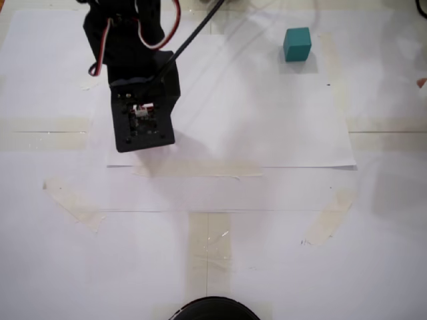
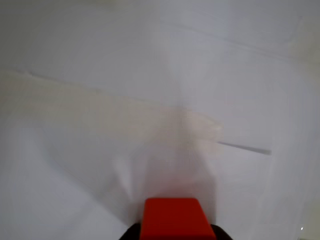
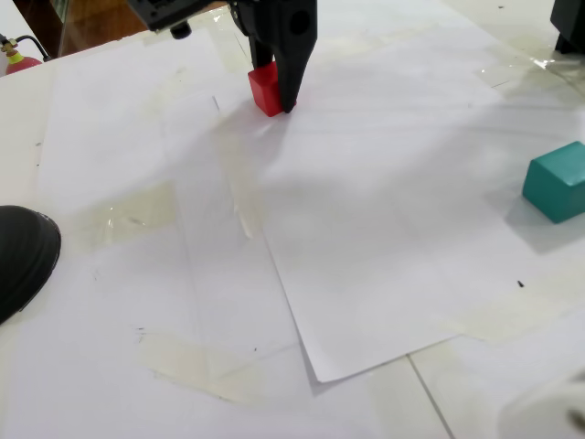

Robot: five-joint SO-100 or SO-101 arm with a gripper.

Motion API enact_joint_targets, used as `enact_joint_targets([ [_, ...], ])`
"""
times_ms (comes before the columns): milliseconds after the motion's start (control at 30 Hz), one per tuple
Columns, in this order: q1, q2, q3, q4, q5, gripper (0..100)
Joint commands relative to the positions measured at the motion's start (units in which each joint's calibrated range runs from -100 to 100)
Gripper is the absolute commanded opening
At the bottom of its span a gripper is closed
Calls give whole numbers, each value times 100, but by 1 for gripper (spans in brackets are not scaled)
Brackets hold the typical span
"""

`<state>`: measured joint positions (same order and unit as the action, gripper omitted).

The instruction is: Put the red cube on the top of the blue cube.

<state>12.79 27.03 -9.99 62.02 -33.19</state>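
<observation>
The red cube (image 3: 265, 90) sits between my gripper's (image 3: 273, 95) black fingers (image 3: 291, 87) at the far left of the white paper, low over it; I cannot tell whether it touches. In the wrist view the red cube (image 2: 174, 219) fills the bottom middle, with dark gripper parts on both sides of it. In the top-down fixed view my arm (image 1: 141, 100) hides the cube and the fingers. The teal blue cube (image 1: 297, 44) stands alone at the far right of the paper, also seen in the angled fixed view (image 3: 558, 181), well apart from the gripper.
A loose white paper sheet (image 1: 267, 133) lies on taped-down paper, with tape strips (image 1: 210, 247) around it. A black rounded object (image 1: 213, 309) sits at the table's near edge, seen too in the angled fixed view (image 3: 23, 256). A dark object (image 3: 569, 23) stands at the far right.
</observation>
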Motion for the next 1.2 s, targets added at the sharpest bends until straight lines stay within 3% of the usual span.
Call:
enact_joint_targets([
  [0,8,-93,-23,-99,20,20],
  [700,0,-76,-14,-91,5,13],
  [1167,129,-1063,-32,904,-59,8],
])
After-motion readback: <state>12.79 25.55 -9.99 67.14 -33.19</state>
